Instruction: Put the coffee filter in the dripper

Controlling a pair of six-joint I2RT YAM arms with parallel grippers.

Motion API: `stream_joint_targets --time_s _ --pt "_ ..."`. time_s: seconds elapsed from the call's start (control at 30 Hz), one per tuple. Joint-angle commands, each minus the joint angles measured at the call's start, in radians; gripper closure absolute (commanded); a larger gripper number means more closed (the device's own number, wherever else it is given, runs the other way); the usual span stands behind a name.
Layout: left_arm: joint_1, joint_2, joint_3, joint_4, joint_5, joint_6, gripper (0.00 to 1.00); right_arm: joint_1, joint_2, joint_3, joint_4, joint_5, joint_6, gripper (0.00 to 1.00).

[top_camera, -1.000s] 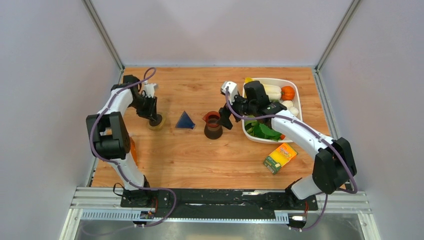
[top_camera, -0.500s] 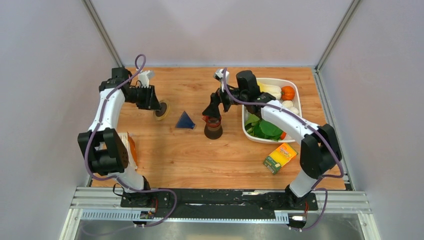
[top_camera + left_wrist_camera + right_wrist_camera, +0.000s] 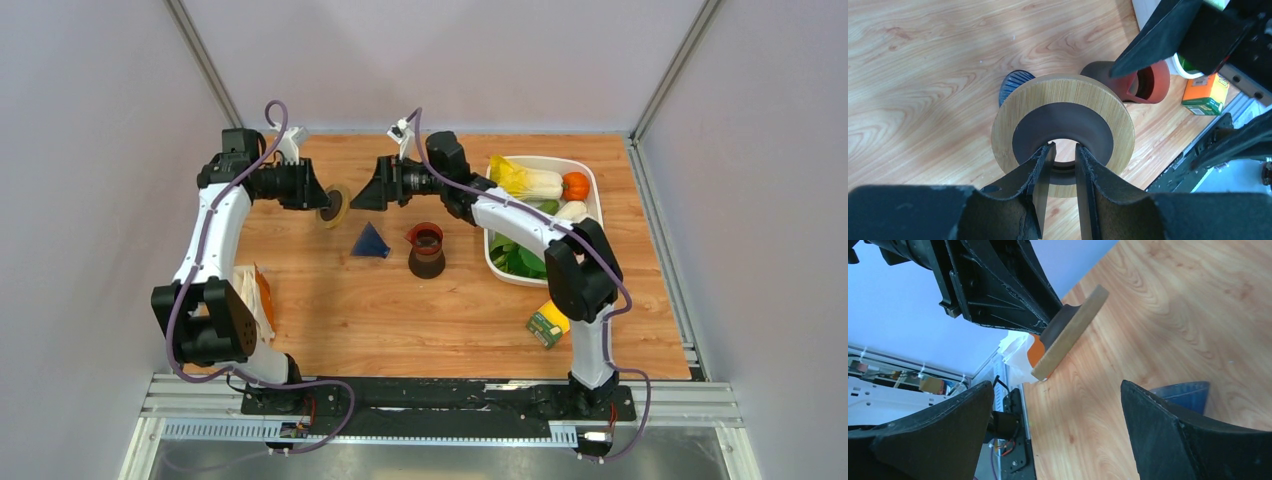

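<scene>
My left gripper (image 3: 320, 198) (image 3: 1064, 146) is shut on the dark neck of a round bamboo-coloured ring (image 3: 334, 205) (image 3: 1063, 107) with a dark funnel-shaped centre, held above the table on its edge. My right gripper (image 3: 360, 193) (image 3: 1058, 390) stands wide open just right of it, facing the ring (image 3: 1070, 335), with nothing between its fingers. The dripper (image 3: 426, 250) (image 3: 1143, 82), hourglass-shaped with a reddish mouth and dark brown base, stands upright mid-table. A white and orange paper thing (image 3: 250, 290) (image 3: 1018, 352) lies at the left edge; whether it is the coffee filter I cannot tell.
A small dark blue triangle (image 3: 370, 242) (image 3: 1015, 82) lies left of the dripper. A white tub (image 3: 592, 180) of vegetables stands at the back right. A yellow-green carton (image 3: 545, 325) (image 3: 1205, 92) lies in front of the tub, partly behind the right arm.
My left gripper has lifted the ring off the table and carried it right. My right gripper has swung from beside the dripper back and left, and now faces the ring.
</scene>
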Motion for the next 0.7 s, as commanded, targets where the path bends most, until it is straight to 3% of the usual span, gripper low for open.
stream_joint_targets --time_s 0.0,0.17,0.27,0.37,0.47,0.5,0.67 --pt "-0.014 -0.054 -0.014 0.065 0.011 -0.049 0.64 0.037 0.050 0.074 0.062 0.028 0.113 0.00" --pt "-0.042 -0.067 -0.030 0.079 -0.027 -0.046 0.64 0.063 0.119 0.116 0.102 0.063 0.189 0.09" --pt "-0.054 -0.072 -0.040 0.088 -0.040 -0.051 0.64 0.072 0.149 0.130 0.118 0.090 0.218 0.36" --pt "-0.054 -0.082 -0.039 0.084 -0.073 -0.052 0.61 0.069 0.152 0.124 0.115 0.104 0.239 0.70" --pt "-0.055 -0.097 -0.018 0.047 -0.093 -0.032 0.44 0.053 0.140 0.116 0.113 0.109 0.245 0.96" --pt "-0.054 -0.104 -0.013 0.036 -0.095 -0.032 0.30 0.047 0.135 0.116 0.112 0.110 0.243 1.00" --pt "-0.050 -0.183 0.046 0.008 -0.098 -0.047 0.25 0.006 0.115 0.132 0.101 0.115 0.175 1.00"
